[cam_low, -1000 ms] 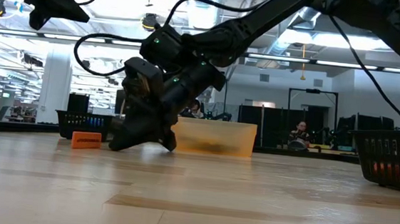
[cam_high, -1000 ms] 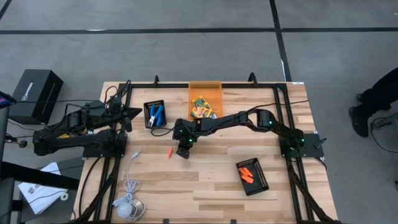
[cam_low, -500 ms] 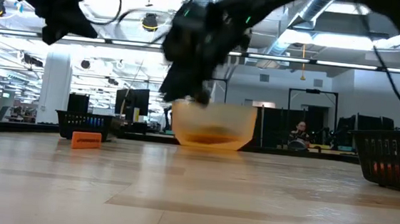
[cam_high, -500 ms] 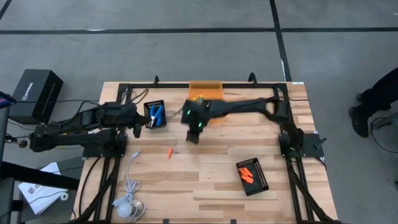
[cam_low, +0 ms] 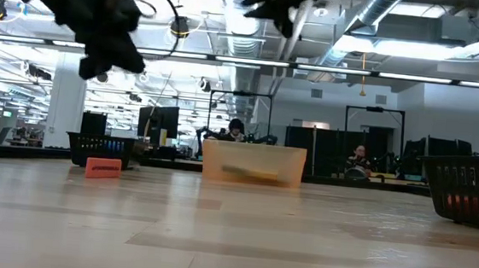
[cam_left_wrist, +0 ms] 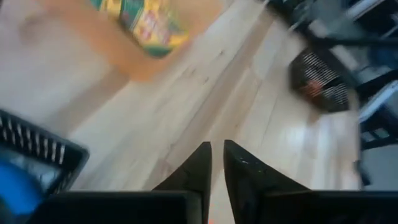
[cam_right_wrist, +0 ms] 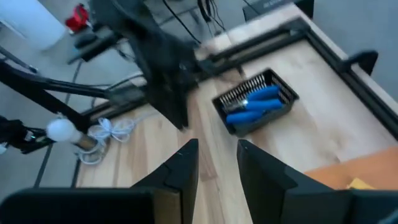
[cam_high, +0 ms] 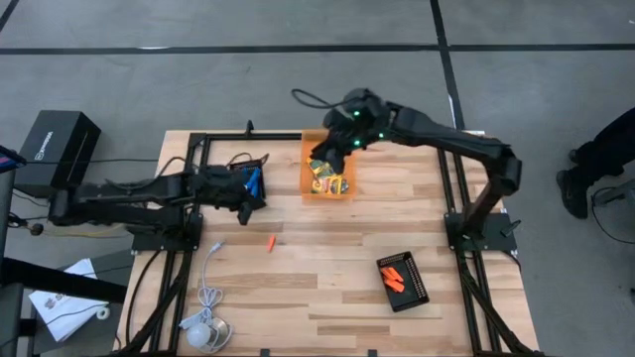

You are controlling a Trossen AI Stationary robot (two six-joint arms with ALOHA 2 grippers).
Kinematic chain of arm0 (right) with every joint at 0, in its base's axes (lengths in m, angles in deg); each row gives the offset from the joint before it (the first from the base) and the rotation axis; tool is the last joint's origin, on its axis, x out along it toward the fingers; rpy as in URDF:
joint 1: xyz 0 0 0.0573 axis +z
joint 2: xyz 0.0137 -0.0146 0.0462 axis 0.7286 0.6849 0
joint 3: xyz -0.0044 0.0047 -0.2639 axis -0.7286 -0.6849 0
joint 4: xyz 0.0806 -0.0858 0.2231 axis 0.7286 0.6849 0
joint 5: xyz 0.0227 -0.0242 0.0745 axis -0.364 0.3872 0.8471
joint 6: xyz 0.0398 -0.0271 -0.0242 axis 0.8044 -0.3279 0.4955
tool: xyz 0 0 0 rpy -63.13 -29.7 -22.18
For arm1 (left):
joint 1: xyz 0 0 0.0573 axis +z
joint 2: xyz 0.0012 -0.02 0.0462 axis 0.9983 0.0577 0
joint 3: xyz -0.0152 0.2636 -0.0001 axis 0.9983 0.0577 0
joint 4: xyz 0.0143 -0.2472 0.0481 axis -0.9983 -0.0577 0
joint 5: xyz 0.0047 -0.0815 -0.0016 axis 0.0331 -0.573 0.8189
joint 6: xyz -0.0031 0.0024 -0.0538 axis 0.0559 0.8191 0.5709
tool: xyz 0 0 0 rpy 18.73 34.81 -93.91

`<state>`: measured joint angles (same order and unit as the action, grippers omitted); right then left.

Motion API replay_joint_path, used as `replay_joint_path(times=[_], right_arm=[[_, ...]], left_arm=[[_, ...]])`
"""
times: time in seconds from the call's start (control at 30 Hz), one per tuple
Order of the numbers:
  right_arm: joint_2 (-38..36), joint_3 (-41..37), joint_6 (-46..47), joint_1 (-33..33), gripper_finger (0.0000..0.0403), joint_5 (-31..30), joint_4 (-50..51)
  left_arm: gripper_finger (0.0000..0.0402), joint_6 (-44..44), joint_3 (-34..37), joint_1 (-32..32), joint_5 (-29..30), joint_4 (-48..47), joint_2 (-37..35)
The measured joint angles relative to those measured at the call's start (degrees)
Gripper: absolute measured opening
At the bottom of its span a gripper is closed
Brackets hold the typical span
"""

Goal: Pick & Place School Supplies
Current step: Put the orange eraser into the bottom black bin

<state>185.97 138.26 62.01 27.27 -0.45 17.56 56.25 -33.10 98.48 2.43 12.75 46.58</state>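
Note:
My right gripper (cam_high: 321,159) hangs open, high above the orange bin (cam_high: 310,184), with nothing between its fingers (cam_right_wrist: 186,163). Yellow-and-green crayon boxes (cam_high: 325,177) lie in that bin and show as a yellow streak through its wall (cam_low: 250,173). My left gripper (cam_high: 252,194) is shut and empty (cam_left_wrist: 216,163), above the black tray holding the blue-handled scissors (cam_right_wrist: 256,102). One short orange piece (cam_high: 269,243) lies on the table, also seen in the low view (cam_low: 103,167). More orange pieces (cam_high: 395,277) lie in a second black tray.
The second black tray (cam_high: 416,291) sits toward the near right. A white cable with a light bulb in a socket lies at the near left corner. A black frame rail (cam_high: 397,136) runs along the far edge. A person's dark legs (cam_high: 595,159) stand beyond the table's right side.
My right gripper has risen from low over the table's middle, beside the loose orange piece, and swung toward the far edge until it hangs above the orange bin. My left gripper has moved toward the table's right, from beside the scissors tray to above it.

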Motion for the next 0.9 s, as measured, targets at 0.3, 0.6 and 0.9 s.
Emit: replay_joint_path(times=[0.3, 0.6, 0.9], right_arm=[[-5.00, 0.01, -1.25, -2.71, 0.0103, -0.60, 0.62], [-7.12, 0.04, -6.60, -2.71, 0.0103, 0.18, 1.29], [-7.32, 0.08, -10.68, -2.69, 0.0103, 5.16, 1.91]], left_arm=[[0.0099, 12.71, 0.00, -4.38, 0.92, -0.05, 15.91], [0.0164, 27.28, 0.00, -9.76, 0.92, 2.22, 24.63], [0.0190, 34.42, -1.52, -12.73, 2.24, 3.57, 24.77]])
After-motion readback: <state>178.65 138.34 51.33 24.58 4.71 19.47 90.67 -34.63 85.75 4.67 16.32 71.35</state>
